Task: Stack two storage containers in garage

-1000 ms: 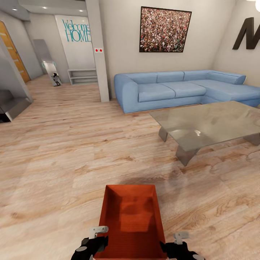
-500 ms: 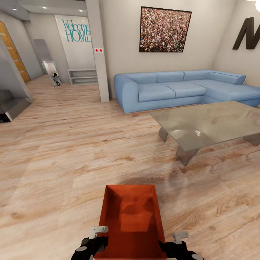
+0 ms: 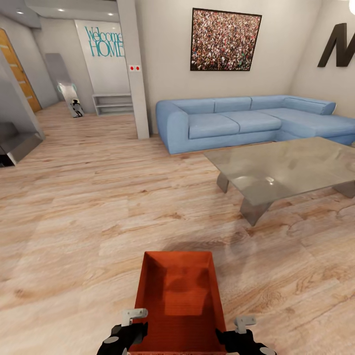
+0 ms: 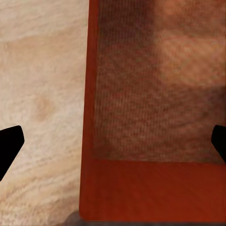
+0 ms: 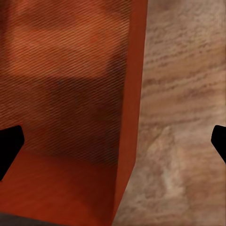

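Note:
One orange-red storage container lies lengthwise just in front of me on the light wood living room floor. My left gripper is at its near left wall and my right gripper at its near right wall. In the left wrist view the left gripper is open, its black fingertips far apart astride the container's wall. The right gripper is open the same way over the opposite wall. The other container and the garage are out of view.
A grey glass coffee table stands ahead to the right, with the light-blue sectional sofa behind it under a framed crowd picture. A white pillar and a hallway with a low shelf lie ahead left.
The right gripper has edged slightly inward toward the container's right wall. The container, the left gripper and the room look the same.

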You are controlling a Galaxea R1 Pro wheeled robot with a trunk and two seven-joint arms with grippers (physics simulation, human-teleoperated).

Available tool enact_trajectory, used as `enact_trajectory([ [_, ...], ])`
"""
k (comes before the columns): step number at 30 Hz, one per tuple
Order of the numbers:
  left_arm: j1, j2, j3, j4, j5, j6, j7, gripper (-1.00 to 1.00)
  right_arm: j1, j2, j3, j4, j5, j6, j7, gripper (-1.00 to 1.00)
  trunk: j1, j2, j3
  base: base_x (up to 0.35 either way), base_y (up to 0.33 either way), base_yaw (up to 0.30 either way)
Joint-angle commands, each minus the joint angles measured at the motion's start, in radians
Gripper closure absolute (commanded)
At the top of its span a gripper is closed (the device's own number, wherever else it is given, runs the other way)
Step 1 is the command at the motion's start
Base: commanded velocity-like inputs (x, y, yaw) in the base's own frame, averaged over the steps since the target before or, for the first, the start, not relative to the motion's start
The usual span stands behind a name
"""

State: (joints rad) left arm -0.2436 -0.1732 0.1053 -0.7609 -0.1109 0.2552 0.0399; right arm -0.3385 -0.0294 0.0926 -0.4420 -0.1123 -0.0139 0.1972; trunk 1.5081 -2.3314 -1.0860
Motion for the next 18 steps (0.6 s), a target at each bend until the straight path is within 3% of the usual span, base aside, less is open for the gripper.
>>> enact_trajectory([
  [1, 0.000, -0.001, 0.004, -0.002, -0.010, 0.005, -0.002, -1.00, -0.001, -0.001, 0.007, 0.000, -0.010, -0.001, 0.000, -1.00, 0.004, -0.008, -0.004, 0.000, 0.000, 0.000],
  [18, 0.000, -0.001, 0.004, -0.002, -0.010, 0.006, -0.001, -1.00, -0.001, -0.001, 0.007, 0.000, -0.009, -0.001, -0.001, -1.00, 0.015, -0.029, -0.013, 0.000, 0.000, 0.000],
])
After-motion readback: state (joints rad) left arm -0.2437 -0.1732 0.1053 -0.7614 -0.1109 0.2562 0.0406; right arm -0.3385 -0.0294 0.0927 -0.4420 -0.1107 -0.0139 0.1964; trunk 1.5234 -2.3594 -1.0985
